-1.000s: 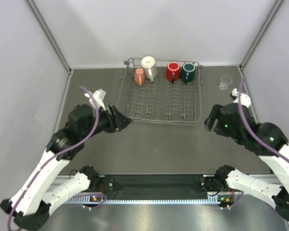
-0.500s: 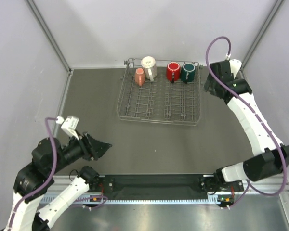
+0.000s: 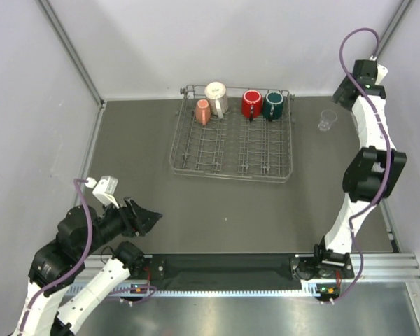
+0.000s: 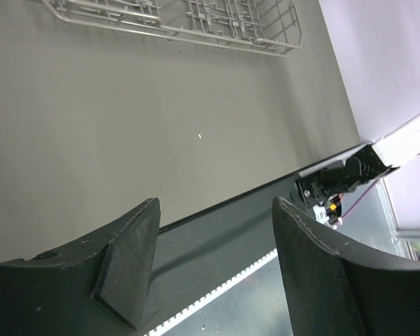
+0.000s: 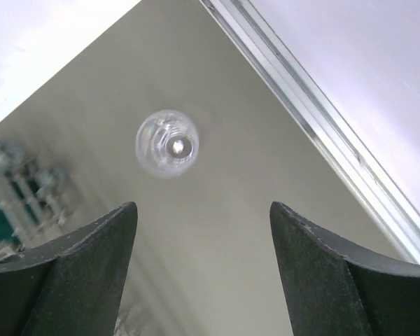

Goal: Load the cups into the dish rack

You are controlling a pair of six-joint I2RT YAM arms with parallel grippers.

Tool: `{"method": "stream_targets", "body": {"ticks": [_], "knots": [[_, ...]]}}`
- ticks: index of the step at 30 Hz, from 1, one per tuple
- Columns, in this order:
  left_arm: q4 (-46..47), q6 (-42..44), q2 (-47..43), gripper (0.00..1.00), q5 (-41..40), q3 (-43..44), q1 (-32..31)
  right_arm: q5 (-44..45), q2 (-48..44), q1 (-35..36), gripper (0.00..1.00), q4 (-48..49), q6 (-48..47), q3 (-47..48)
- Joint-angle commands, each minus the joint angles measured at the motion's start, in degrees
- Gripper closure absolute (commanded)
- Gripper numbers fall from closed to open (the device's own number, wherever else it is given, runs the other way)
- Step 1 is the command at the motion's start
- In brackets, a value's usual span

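Red mug point(image 3: 251, 103), dark green mug point(image 3: 273, 105), clear glass point(image 3: 327, 120), grey rack point(image 3: 210, 143).

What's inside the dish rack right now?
In the dish rack, along its far side: pink mug, white mug, red mug, green mug. Their insides are hidden. The clear glass stands outside.

Dish rack point(image 3: 231, 143): bare grey metal wire, dull sheen.
Red mug point(image 3: 251, 103), dark green mug point(image 3: 274, 105): glossy glaze.
Salmon-pink mug point(image 3: 203, 111), white speckled mug point(image 3: 216, 98): smooth, ceramic look.
Clear glass point(image 5: 166, 143): transparent, smooth.
Table point(image 3: 217, 203): matt dark grey.
Left gripper point(image 4: 215, 204), right gripper point(image 5: 203, 206): matt black plastic.
Walls point(image 3: 196, 42): smooth, matt, pale panels.
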Motion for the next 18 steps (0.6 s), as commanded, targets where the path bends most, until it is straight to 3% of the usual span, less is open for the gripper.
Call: {"method": "stream_targets", "body": {"ticks": [1,9,18], "knots": [[0.7,-0.8,1.1,0.3,-2.8,0.7,0.2,-7.3,5.8,-2.1,0.23,2.9,-4.3,7.5],[1.1,-5.0,0.8,0.31,-3.7,-1.4,0.2,-11.6,15.3,-3.0,0.21,5.9,-1.3,12.5],[9.3,-1.3,4.7,0.28,-2.3,-4.2,0.1,-10.3,13.9,-3.2,0.23,10.1,-0.6,4.0]]}}
